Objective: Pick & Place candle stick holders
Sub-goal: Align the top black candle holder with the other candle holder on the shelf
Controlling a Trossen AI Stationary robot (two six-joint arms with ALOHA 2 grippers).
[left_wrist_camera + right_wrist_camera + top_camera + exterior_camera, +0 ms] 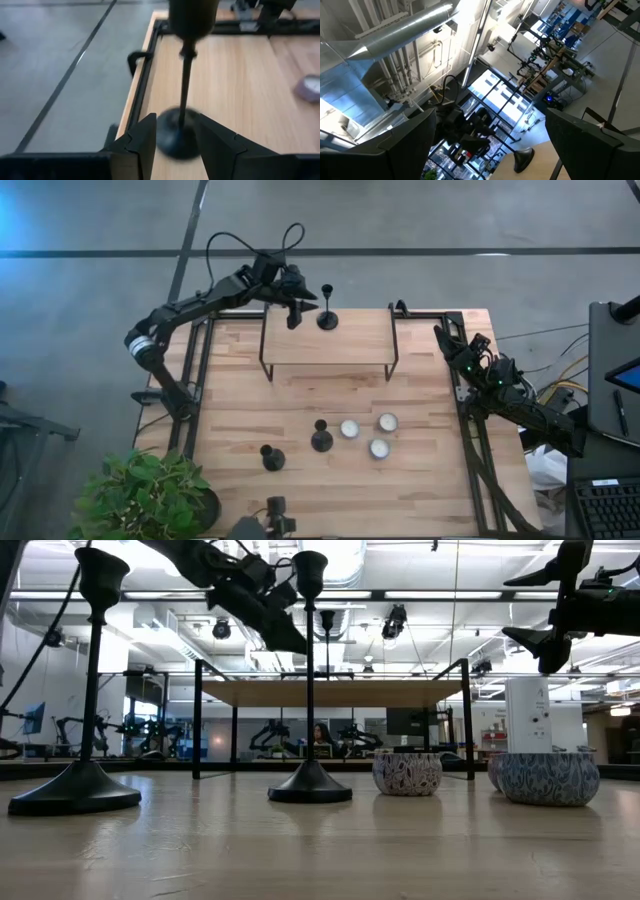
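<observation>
Left tool (296, 313) apparently released beside slim black candlestick (327, 318), wooden shelf (350, 345)

Three matching black candle stick holders are standing upright, each with a domed round base, thin stem and small cup. One (327, 317) is sitting on the raised wooden shelf (350, 345); the other two (321, 438) (271, 456) are standing near each other on the counter (420, 480) below.

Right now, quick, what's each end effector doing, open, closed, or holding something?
Left end effector: open, fingers either side of the candlestick on the raised shelf, not gripping.
Right end effector: open, empty, at the table's right edge.
</observation>
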